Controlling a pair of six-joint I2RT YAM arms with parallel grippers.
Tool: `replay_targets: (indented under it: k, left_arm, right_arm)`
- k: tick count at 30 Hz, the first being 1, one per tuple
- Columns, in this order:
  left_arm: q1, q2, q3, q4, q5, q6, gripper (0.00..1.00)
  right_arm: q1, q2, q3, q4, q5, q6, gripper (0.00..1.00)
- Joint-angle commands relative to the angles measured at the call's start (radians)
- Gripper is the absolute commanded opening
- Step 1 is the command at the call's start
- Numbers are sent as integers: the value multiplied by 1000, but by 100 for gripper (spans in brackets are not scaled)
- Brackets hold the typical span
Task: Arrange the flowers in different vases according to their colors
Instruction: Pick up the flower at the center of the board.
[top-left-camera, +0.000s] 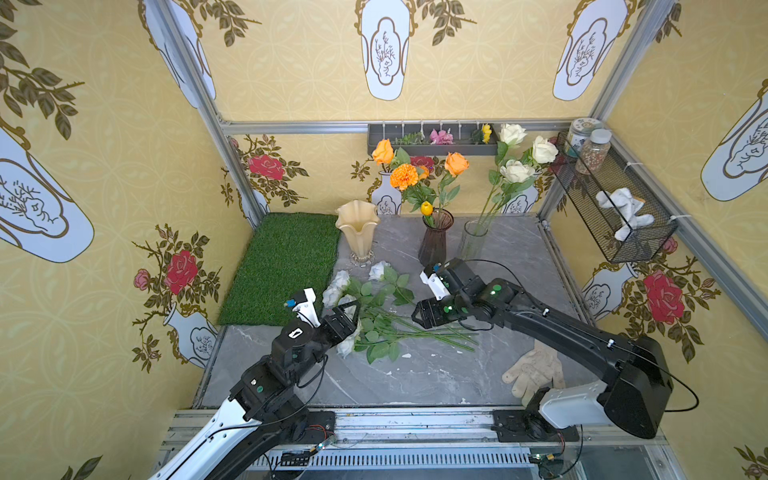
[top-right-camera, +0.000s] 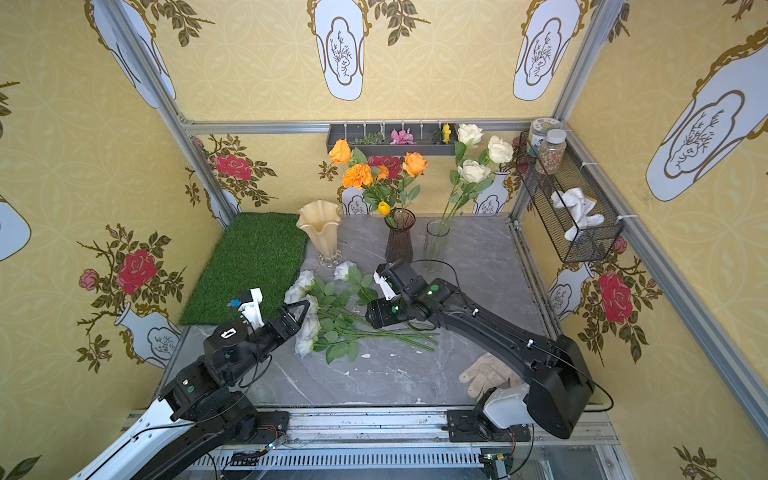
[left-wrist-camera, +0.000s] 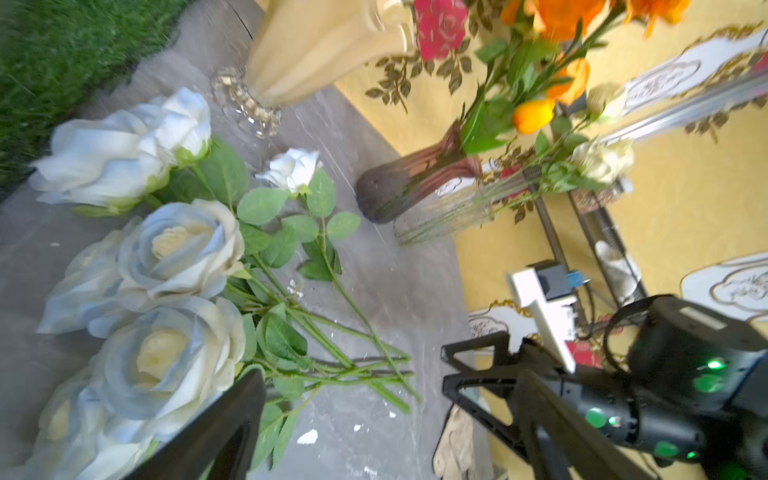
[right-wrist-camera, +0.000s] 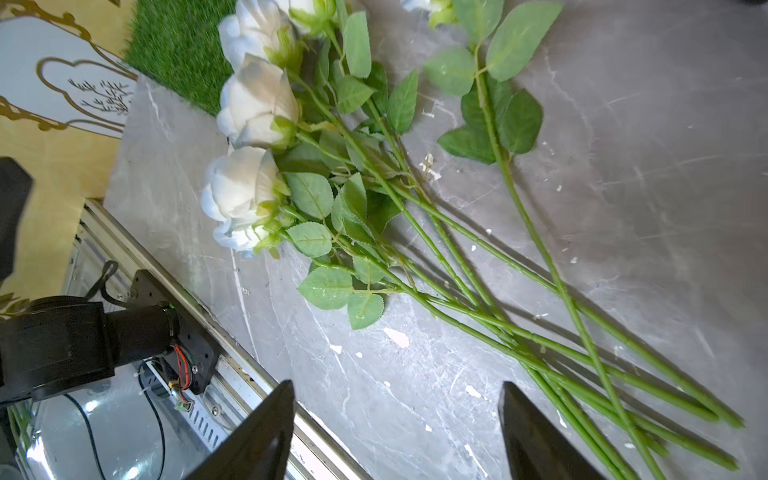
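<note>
The pale roses (top-left-camera: 380, 322) lie heaped mid-worktop (top-left-camera: 419, 376), heads toward its left edge; they look light, with crushable blooms and thin, slick stems, so pinch one bare stem, while left tool (top-left-camera: 353, 318) and right tool (right-wrist-camera: 395, 395) gape empty.

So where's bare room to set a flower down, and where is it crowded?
Free: the marble between the pale blue-white roses and the front rail, left of the work glove; the grass mat; the marble between the clear cylinder vase and the side frame. Crowded: centre, where left end effector and right end effector hang over the roses.
</note>
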Motion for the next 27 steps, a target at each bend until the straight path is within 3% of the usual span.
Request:
replay_targets:
  k: [1, 6, 19, 27]
  left_arm:
    - [-1, -79, -53, -48, -115, -148, 94]
    - [-1, -149, -129, -38, -144, -239, 97]
    - [0, -147, -142, -33, -188, -230, 100]
    - [-1, -136, -143, -21, -198, -227, 100]
  right_arm:
    - [-9, 66, 23, 57, 20, -48, 72]
    - [-86, 234, 115, 28, -35, -104, 57]
    - [-99, 463, 189, 8, 157, -269, 55]
    - [-83, 549, 200, 6, 203, -314, 44]
